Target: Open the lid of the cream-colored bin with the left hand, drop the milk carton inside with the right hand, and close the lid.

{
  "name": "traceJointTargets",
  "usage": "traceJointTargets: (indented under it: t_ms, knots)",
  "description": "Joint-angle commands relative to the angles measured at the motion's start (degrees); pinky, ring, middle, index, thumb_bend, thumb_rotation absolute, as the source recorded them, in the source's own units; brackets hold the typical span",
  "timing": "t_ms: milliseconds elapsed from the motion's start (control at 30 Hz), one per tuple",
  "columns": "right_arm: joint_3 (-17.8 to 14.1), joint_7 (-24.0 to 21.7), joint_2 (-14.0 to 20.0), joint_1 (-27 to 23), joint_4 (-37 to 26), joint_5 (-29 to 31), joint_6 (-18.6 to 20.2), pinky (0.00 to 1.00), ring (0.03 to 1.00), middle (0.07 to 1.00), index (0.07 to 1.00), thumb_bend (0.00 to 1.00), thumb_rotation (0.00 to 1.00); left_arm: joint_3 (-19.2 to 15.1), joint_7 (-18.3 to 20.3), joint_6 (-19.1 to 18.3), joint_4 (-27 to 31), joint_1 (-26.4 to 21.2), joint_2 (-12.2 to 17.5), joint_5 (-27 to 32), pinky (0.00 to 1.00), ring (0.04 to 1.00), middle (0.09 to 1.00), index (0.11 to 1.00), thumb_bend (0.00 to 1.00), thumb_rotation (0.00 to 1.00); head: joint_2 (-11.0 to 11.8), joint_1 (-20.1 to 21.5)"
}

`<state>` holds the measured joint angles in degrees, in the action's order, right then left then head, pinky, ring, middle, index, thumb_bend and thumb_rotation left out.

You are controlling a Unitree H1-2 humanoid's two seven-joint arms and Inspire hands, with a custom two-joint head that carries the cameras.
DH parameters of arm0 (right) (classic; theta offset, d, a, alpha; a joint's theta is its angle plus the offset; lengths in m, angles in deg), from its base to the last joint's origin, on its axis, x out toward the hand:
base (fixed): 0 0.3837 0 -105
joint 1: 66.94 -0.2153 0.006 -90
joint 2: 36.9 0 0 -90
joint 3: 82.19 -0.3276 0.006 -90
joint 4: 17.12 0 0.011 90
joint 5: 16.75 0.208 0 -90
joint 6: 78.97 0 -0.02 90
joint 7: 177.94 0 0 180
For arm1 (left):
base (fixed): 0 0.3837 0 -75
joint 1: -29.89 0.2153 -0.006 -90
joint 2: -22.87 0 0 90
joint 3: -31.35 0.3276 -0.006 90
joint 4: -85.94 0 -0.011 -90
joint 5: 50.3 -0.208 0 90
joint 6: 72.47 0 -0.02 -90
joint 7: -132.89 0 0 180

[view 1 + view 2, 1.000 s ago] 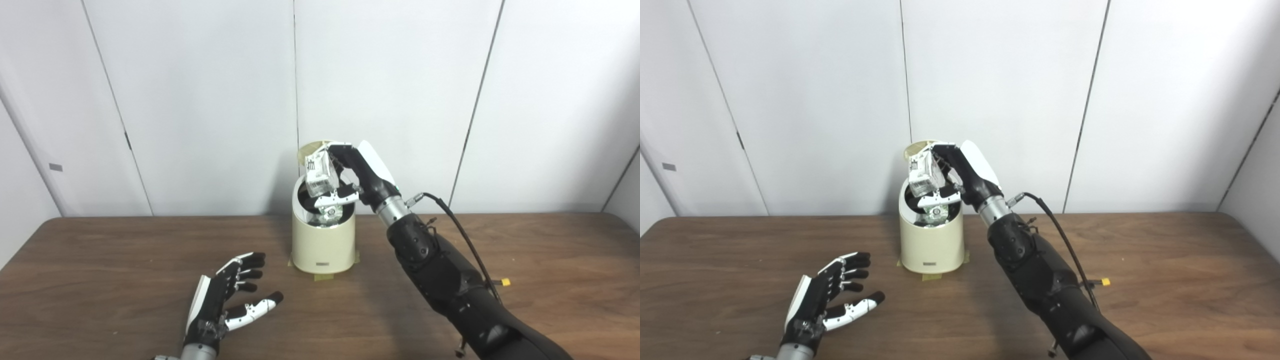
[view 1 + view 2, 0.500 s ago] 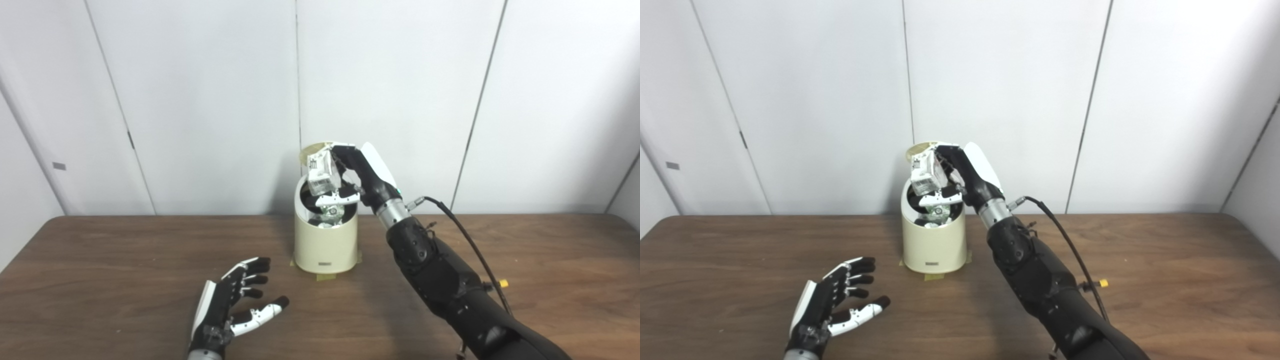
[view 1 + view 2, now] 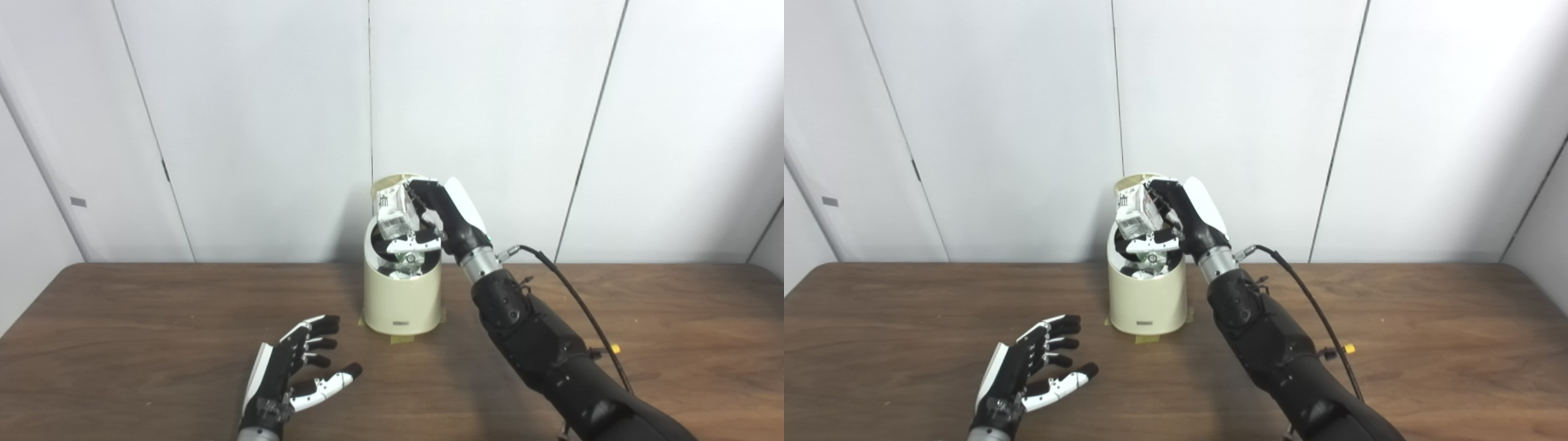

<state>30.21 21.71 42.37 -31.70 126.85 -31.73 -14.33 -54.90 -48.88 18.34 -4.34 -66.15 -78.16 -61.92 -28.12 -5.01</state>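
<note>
Our right hand [image 3: 438,211], black with a white back plate, holds a small white-and-grey milk carton [image 3: 392,211] directly above the open mouth of the cream-coloured cylindrical bin [image 3: 401,300]. The fingers [image 3: 422,193] curl over the carton's top and right side while the white thumb presses in from below, so the carton is pinched between them, tilted with its lower end dipping toward the bin's rim. It has not been let go; whether its lower corner touches the rim we cannot tell from either head view.

The bin stands on the dark brown wooden table [image 3: 122,318], near the table's far edge and close to the white panelled wall [image 3: 245,122]. Its round cream lid [image 3: 1128,182] is swung up behind the carton, only its upper arc showing past the carton and our fingers. Inside the dark opening sits something crumpled and shiny (we cannot make out what). Strips of yellowish tape [image 3: 398,337] show at the bin's base.

Our left hand [image 3: 294,376] lies low over the table to the near left of the bin, well apart from it, palm turned inward, its fingers spread and slightly bent, the thumb stuck out to the right, holding nothing.

A black cable [image 3: 569,288] loops from our right wrist along the black forearm, ending by a small yellow connector [image 3: 614,349].
</note>
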Motion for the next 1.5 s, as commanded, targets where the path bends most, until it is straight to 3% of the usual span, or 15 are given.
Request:
traceJointTargets:
  t_ms: [0,1000,1467]
  knots:
    - [0.1,0.8,-0.5,-4.0,0.0,0.5,-1.6,0.36,0.402,0.487,0.527,0.5,0.0,0.2,-0.3,0.7,1.1,-0.2,-0.5,-0.2,0.61,0.717,0.765,0.759,0.71,0.11,0.0,0.1]
    - [4.0,6.5,0.4,-8.7,2.7,0.2,-1.6,0.39,0.405,0.479,0.525,0.5,0.0,0.4,-0.2,1.0,0.0,-0.8,-0.4,-0.4,0.6,0.707,0.772,0.753,0.71,0.1,-0.1,0.4]
    - [9.9,11.5,2.2,-8.4,3.1,-2.0,-1.6,0.38,0.417,0.479,0.497,0.5,0.0,0.7,-0.4,0.7,-0.1,-1.1,-0.7,-0.5,0.58,0.7,0.764,0.75,0.71,0.09,-0.3,0.2]
